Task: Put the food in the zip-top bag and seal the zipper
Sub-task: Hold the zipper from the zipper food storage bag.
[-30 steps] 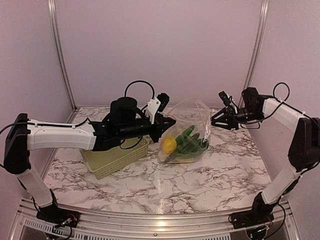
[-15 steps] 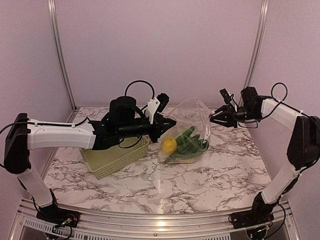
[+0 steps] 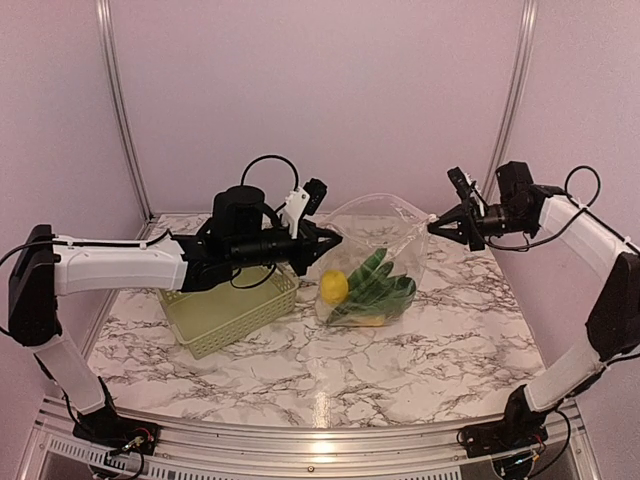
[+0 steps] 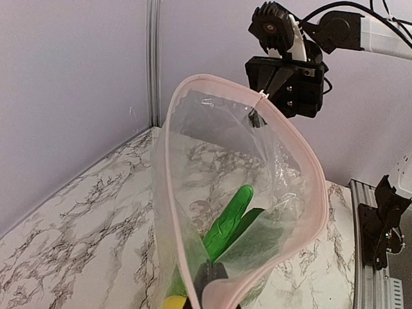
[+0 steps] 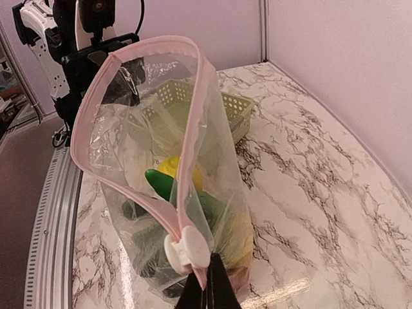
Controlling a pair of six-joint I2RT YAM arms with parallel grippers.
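The large clear crinkly plastic zip-top bag (image 3: 385,235) hangs stretched between the two grippers over the middle of the white grey-veined marble table (image 3: 400,380), its loaded lower end sagging down to the table surface. The narrow pale pink zipper strip (image 4: 166,187) at the mouth is unsealed: its two sides stand apart in a wide loop in both wrist views. A small white plastic slider (image 5: 182,250) sits on the strip at the right-hand end, just beside the right fingertips. Inside the bag lie one round yellow lemon (image 3: 333,286) and several elongated green produce pieces (image 3: 378,285), light and dark; further items beneath them cannot be identified. The left gripper (image 3: 333,240) has its fingers pressed together, pinching the left end of the zipper strip; the left wrist view shows its dark fingertip (image 4: 205,280) clamped on the strip. The right gripper (image 3: 432,225) has its fingers pressed together on the right end of the strip, the black tips (image 5: 209,290) meeting over the pink edge. The light green perforated plastic basket (image 3: 235,315) stands on the table below the left arm, just beside the left side of the bag
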